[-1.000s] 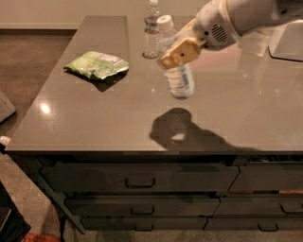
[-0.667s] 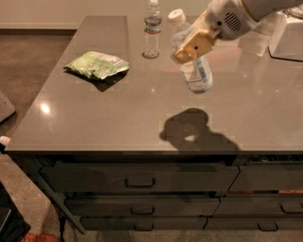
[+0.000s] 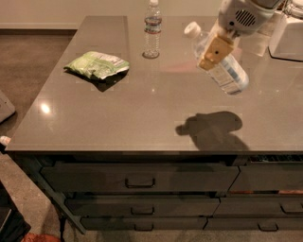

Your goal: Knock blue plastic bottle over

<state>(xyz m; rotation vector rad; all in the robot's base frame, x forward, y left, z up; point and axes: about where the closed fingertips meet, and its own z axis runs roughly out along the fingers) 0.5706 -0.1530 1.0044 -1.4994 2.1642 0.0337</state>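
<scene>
Camera view: a white robot arm (image 3: pixel 244 14) reaches in from the far right. Its tan two-finger pincer (image 3: pixel 213 54) is pinching the stout, clear blue plastic bottle (image 3: pixel 232 75), the one with a wide white screw cap and a blue-and-white label. The bottle hangs tilted above the right part of the grey, glossy desk (image 3: pixel 142 108), with its cap up and to the left and its base down and to the right (its dark shadow (image 3: pixel 213 127) lies nearer on the desk, well apart from it). Towards the far edge, left of the pincer, a slim clear plastic bottle (image 3: pixel 152 30) with a red-and-white label stands upright. A crumpled green foil bag (image 3: pixel 97 65) lies on the left part. A white boxy appliance (image 3: pixel 286 38) sits at the far right. Dark drawers (image 3: pixel 139 182) with handles fill the near front.
</scene>
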